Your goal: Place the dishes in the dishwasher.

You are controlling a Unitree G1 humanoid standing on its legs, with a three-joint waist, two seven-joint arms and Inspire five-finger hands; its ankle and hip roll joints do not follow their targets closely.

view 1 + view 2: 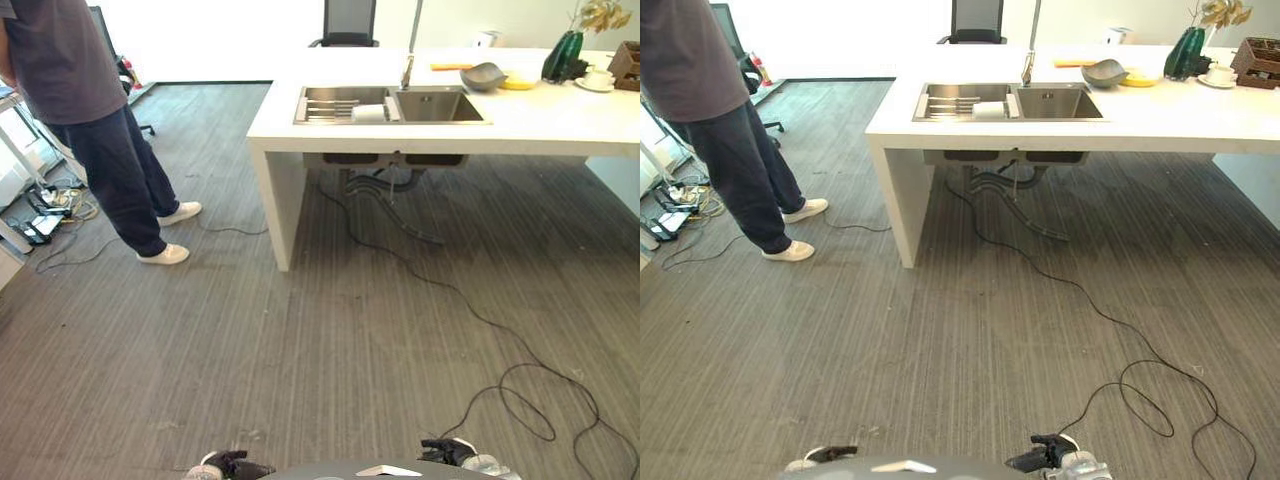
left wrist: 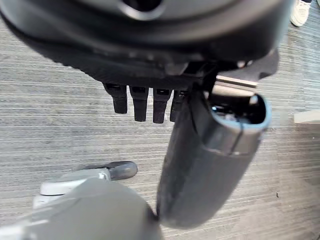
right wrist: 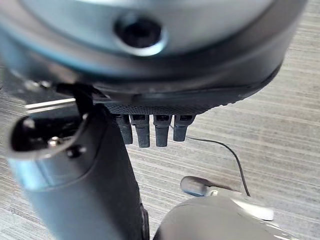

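Note:
On the white counter far ahead lie a grey bowl, a yellow plate and a white cup on a saucer. A double steel sink is set into the counter, with a white dish in its left basin. My left hand and right hand hang low above the grey floor, well short of the counter. In the wrist views the left hand's fingers and the right hand's fingers are straight and hold nothing.
A person in dark clothes and white shoes stands at the left. Behind the counter is an office chair. A green vase and a brown basket stand at the counter's far right. Cables and a power strip lie at the left edge.

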